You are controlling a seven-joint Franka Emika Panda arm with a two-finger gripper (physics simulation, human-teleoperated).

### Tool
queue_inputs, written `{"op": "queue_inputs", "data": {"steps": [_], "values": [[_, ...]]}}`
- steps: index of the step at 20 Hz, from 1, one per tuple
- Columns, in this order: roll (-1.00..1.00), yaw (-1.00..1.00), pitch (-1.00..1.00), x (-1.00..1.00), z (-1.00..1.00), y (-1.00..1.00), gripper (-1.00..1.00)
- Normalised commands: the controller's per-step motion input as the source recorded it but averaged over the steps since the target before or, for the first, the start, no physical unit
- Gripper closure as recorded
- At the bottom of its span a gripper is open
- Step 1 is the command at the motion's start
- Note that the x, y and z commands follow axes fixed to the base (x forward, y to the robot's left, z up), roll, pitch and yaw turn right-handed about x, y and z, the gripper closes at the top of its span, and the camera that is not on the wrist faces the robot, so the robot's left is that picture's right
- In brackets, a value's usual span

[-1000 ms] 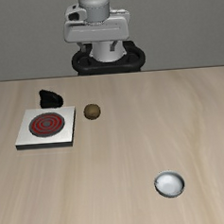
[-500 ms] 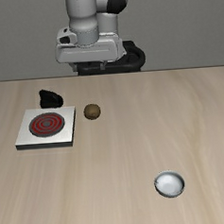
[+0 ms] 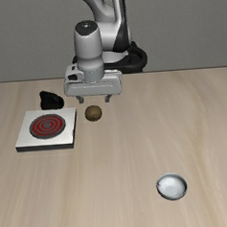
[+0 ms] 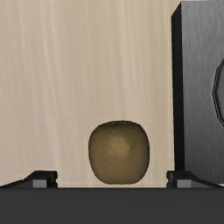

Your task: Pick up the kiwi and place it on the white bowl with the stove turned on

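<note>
A brown kiwi (image 3: 93, 113) lies on the wooden table, just to the exterior view's right of the stove (image 3: 46, 130), a white plate whose coil shows red. My gripper (image 3: 92, 100) hangs open directly above the kiwi, one finger on each side and neither touching it. In the wrist view the kiwi (image 4: 118, 152) sits between my fingertips (image 4: 39, 178), apart from both, with the stove's dark side wall (image 4: 196, 87) close beside it. The white bowl (image 3: 172, 186) stands empty far forward on the exterior view's right.
A black knob (image 3: 51, 97) sits at the stove's far edge, near my hand. Bare wooden table (image 3: 137, 152) stretches between the kiwi and the bowl.
My arm has come down from its raised pose at the back and moved forward, so the open gripper now hovers just over the kiwi. Kiwi, stove and bowl have not moved.
</note>
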Motion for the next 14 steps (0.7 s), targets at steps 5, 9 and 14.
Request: {"op": "queue_inputs", "data": {"steps": [5, 9, 14], "values": [[0.00, 0.00, 0.00, 0.00, -1.00, 0.00, -1.00], [0.00, 0.00, 0.00, 0.00, -0.25, 0.00, 1.00], [0.00, 0.00, 0.00, 0.00, 0.00, 0.00, 1.00]]}}
